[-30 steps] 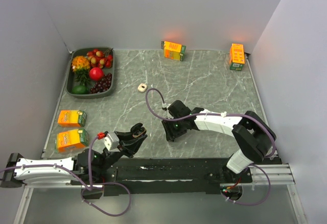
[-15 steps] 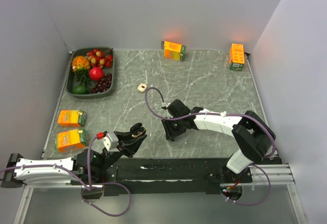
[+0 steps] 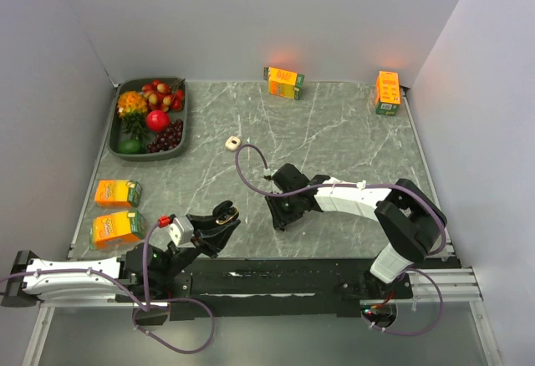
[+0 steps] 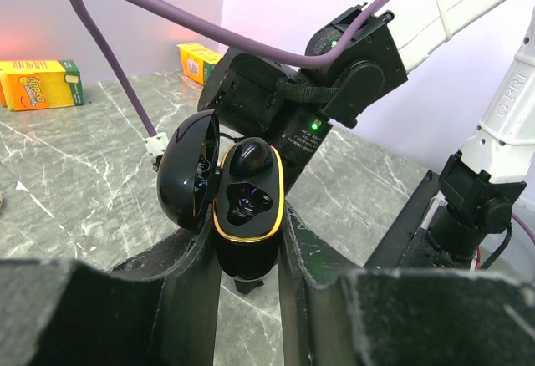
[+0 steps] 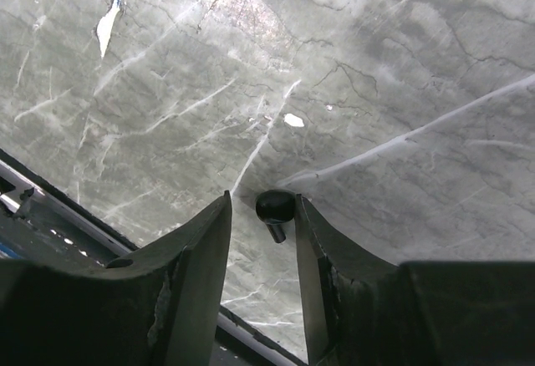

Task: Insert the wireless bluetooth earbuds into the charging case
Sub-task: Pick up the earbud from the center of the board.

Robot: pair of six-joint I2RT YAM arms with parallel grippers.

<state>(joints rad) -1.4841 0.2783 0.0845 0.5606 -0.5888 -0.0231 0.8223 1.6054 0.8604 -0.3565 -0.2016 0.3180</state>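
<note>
Left gripper (image 4: 247, 253) clamps the open charging case (image 4: 248, 203). Right gripper (image 5: 262, 207) straddles black earbud (image 5: 274, 206), jaws apart; centre before pinching, it's tiny.

Earbud (image 5: 275, 207) on table (image 5: 393, 73), between right fingers (image 5: 199, 274)

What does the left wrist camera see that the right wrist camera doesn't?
Only the left wrist view shows the open glossy black charging case with a gold rim, clamped between the left fingers, one black earbud seated inside. Only the right wrist view shows a loose small black earbud lying between the open right fingers. Both show the grey marble tabletop.
</note>
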